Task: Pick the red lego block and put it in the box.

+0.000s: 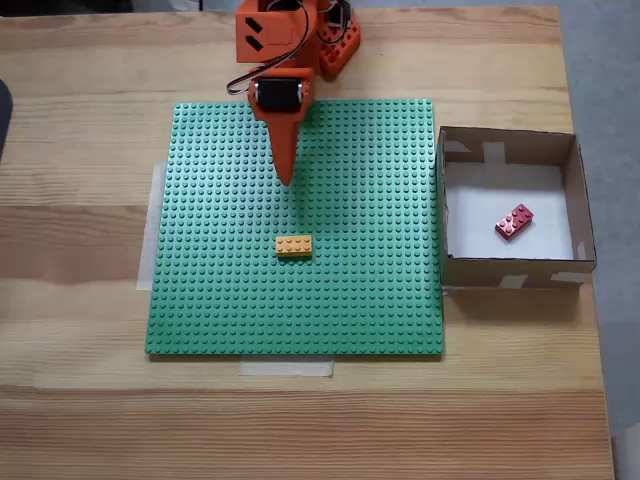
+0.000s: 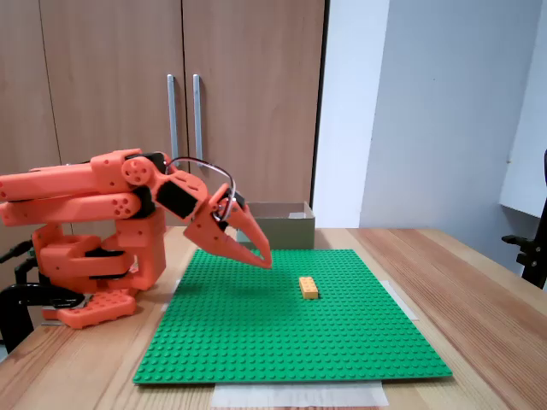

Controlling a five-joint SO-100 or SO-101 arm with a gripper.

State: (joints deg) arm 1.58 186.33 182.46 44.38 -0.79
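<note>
The red lego block (image 1: 514, 222) lies tilted on the white floor of the box (image 1: 577, 190), right of the green baseplate. In a fixed view from the side, the box (image 2: 278, 224) stands behind the plate, and its inside is hidden. My orange gripper (image 1: 287, 178) hangs over the upper middle of the baseplate, its fingers pressed together with nothing between them. From the side the gripper (image 2: 265, 260) points down and to the right, a little above the plate.
An orange-yellow brick (image 1: 293, 246) (image 2: 308, 287) sits on the green baseplate (image 1: 220, 300) (image 2: 256, 342), just ahead of the gripper tip. The arm's base (image 2: 94, 256) stands at the plate's far edge. Wooden table all round; cupboard doors stand behind.
</note>
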